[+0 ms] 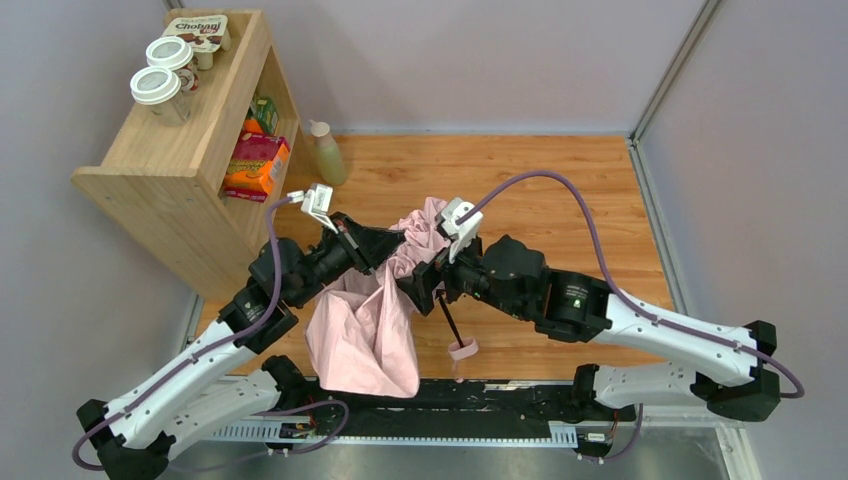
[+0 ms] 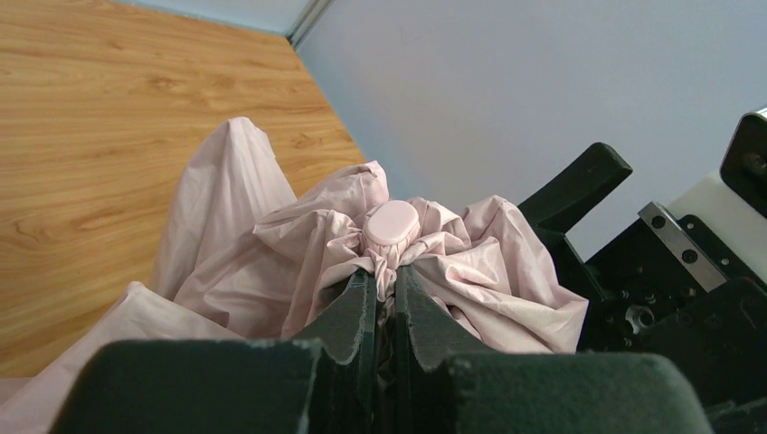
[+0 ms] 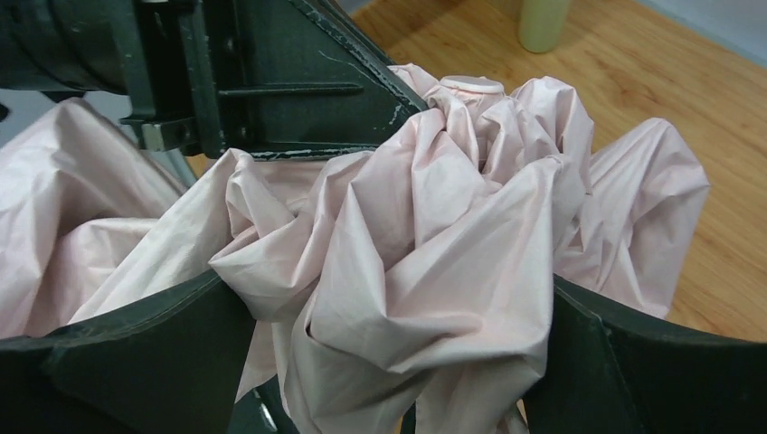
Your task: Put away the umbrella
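Note:
The umbrella (image 1: 365, 325) is half collapsed, and its pale pink canopy hangs in loose folds between my two arms. Its black shaft (image 1: 450, 322) slants down to the small pink handle (image 1: 462, 350) near the table's front edge. My left gripper (image 2: 387, 276) is shut on the gathered fabric just below the round pink tip cap (image 2: 391, 226). My right gripper (image 3: 398, 344) stands open around a bunch of the canopy (image 3: 434, 253), with the fingers (image 3: 136, 353) wide on either side of the folds. In the top view the two grippers meet over the canopy's top (image 1: 415, 240).
A wooden shelf unit (image 1: 180, 150) stands at the back left with lidded cups, a yogurt pack and boxes. A pale bottle (image 1: 326, 152) stands beside it, also seen in the right wrist view as a bottle (image 3: 543, 23). Walls close the table's back and right sides.

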Robot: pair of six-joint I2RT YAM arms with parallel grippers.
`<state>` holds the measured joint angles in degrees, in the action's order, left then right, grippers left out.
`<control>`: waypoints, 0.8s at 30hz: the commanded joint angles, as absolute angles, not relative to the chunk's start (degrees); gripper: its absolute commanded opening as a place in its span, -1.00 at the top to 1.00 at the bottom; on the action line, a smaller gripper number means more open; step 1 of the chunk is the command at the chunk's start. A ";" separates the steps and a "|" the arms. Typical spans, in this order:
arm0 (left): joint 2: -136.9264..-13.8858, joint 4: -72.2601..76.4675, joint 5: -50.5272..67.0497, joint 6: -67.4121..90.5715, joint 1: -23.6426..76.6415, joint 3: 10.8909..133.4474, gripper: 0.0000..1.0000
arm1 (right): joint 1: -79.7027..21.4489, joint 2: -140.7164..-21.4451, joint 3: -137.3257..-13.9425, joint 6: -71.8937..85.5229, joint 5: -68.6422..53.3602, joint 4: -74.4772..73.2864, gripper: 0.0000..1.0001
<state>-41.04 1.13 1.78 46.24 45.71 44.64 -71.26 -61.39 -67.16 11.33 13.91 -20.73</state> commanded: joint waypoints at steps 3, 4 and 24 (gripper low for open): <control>-41.66 9.66 4.65 44.84 45.79 47.37 1.00 | -72.25 -64.60 -70.84 6.07 26.19 -25.13 -1.00; -41.40 9.84 6.66 44.04 45.79 47.37 1.00 | -72.25 -64.16 -70.84 5.11 25.93 -25.75 -1.00; -44.55 36.72 39.27 47.01 45.53 44.83 1.00 | -60.47 -55.63 -64.51 2.37 -7.46 -20.75 -1.00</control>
